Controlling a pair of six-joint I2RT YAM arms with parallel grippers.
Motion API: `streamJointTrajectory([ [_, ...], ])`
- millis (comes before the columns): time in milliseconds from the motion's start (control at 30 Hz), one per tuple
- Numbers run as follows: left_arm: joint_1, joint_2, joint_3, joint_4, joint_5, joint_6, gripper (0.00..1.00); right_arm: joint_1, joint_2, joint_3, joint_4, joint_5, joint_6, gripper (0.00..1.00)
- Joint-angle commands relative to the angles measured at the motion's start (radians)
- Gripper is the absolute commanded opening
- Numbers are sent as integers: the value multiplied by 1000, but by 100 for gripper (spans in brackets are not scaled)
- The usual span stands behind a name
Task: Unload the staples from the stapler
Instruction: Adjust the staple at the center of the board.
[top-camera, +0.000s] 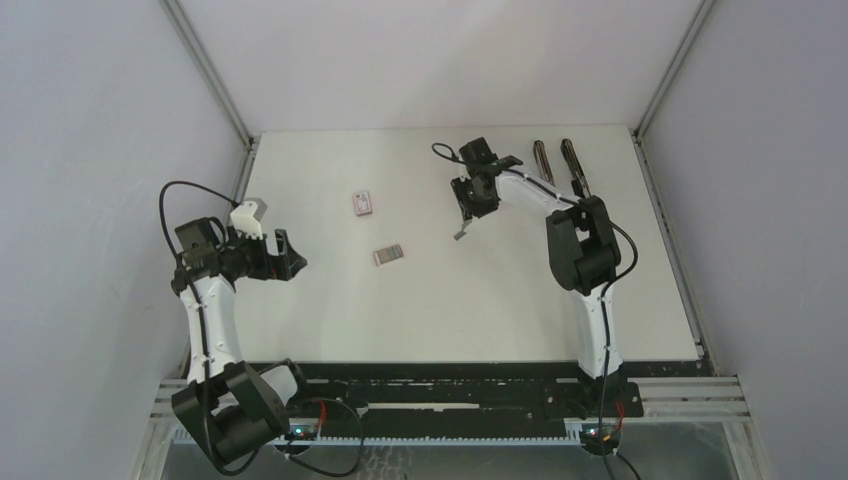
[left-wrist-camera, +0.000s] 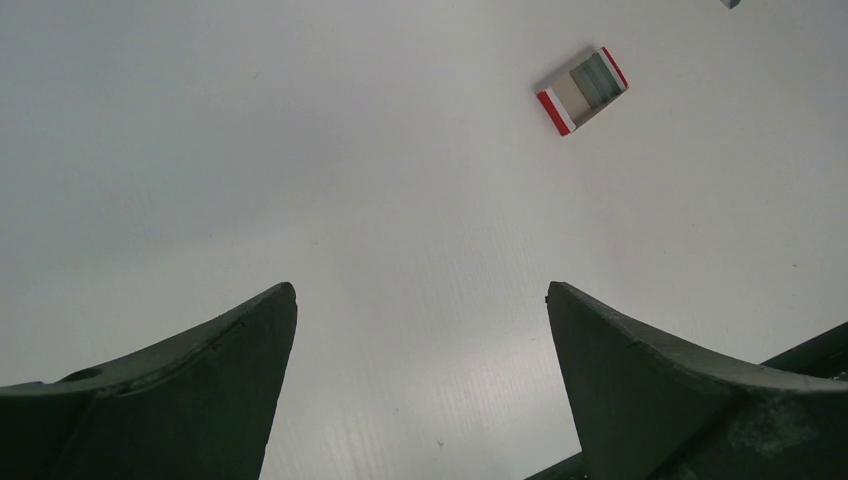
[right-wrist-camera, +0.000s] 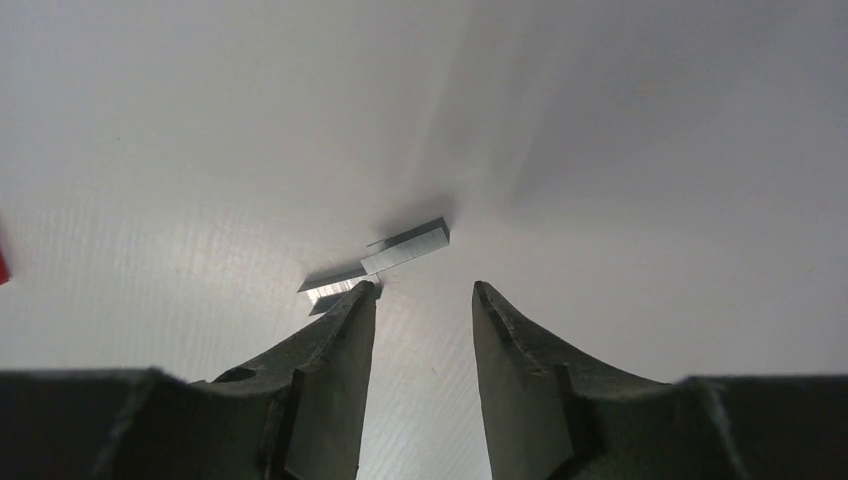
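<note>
Two short grey strips of staples (right-wrist-camera: 405, 247) lie end to end on the white table, just past my right gripper's left fingertip (right-wrist-camera: 366, 292); from above they show as a small grey sliver (top-camera: 460, 236). My right gripper (right-wrist-camera: 425, 290) points down over them, partly open, with nothing between its fingers (top-camera: 468, 210). The stapler (top-camera: 545, 160) shows as two dark long parts side by side at the back right of the table. My left gripper (left-wrist-camera: 420, 290) stands wide open and empty over bare table at the left (top-camera: 288, 255).
A small pink-and-white box (top-camera: 363, 203) lies mid-table. Nearer me lies a red-and-white tray (top-camera: 388, 255) with grey contents, which also shows up in the left wrist view as the same tray (left-wrist-camera: 583, 90). Walls close in the table's left, right and back edges.
</note>
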Motion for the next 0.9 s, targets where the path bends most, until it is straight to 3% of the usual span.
streamJointTrajectory([
  [0, 3, -17, -21, 18, 23, 22, 100, -16, 5, 16, 8, 40, -39, 40],
  [400, -34, 6, 22, 36, 5, -24, 100, -24, 10, -11, -9, 29, -56, 38],
  [567, -239, 37, 90, 85, -130, -50, 100, -84, -40, -55, 1, -163, -7, 39],
  [767, -389, 195, 254, 183, -50, -233, 100, -161, -76, -115, 59, -368, 70, 41],
  [867, -496, 296, 330, 246, -99, -300, 100, -177, -63, -115, 69, -410, 91, 40],
])
